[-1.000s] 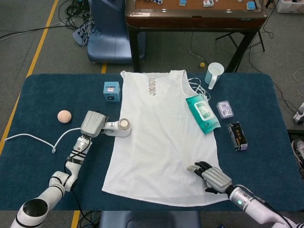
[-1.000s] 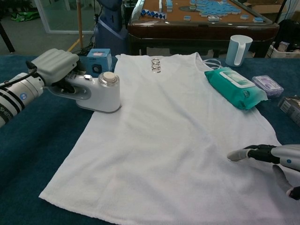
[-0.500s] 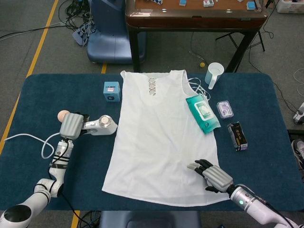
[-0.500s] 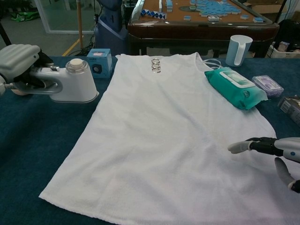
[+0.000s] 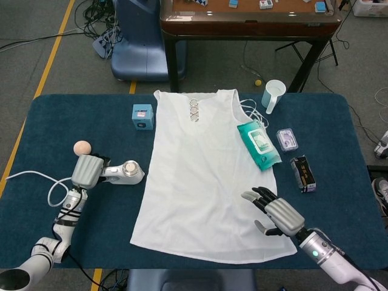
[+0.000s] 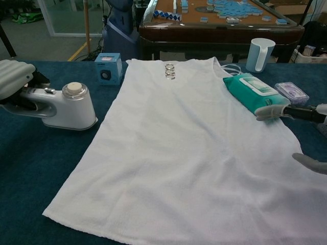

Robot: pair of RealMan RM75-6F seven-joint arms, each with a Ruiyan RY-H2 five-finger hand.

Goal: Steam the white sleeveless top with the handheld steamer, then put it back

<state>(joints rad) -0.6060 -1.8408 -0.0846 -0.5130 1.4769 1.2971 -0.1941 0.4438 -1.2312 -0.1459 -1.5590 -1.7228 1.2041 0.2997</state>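
White sleeveless top (image 5: 206, 176): spread flat on the blue counter (image 5: 339, 133), neckline at the far edge. Steamer (image 5: 124, 172): standing on the counter just left of the top, handle gripped by the left hand (image 5: 86, 171), cord (image 5: 36, 182) trailing left. Right hand (image 5: 276, 213): fingers spread, holding nothing, above the top's lower right corner; green wipes pack (image 5: 259, 143) lies on the top's right edge, white cup (image 5: 273, 94) beyond it.

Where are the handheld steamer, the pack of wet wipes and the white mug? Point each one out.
handheld steamer (image 6: 71, 104), chest view, on its white body.
pack of wet wipes (image 5: 259, 144), head view, on its green top face.
white mug (image 6: 260, 54), chest view, on its side wall.
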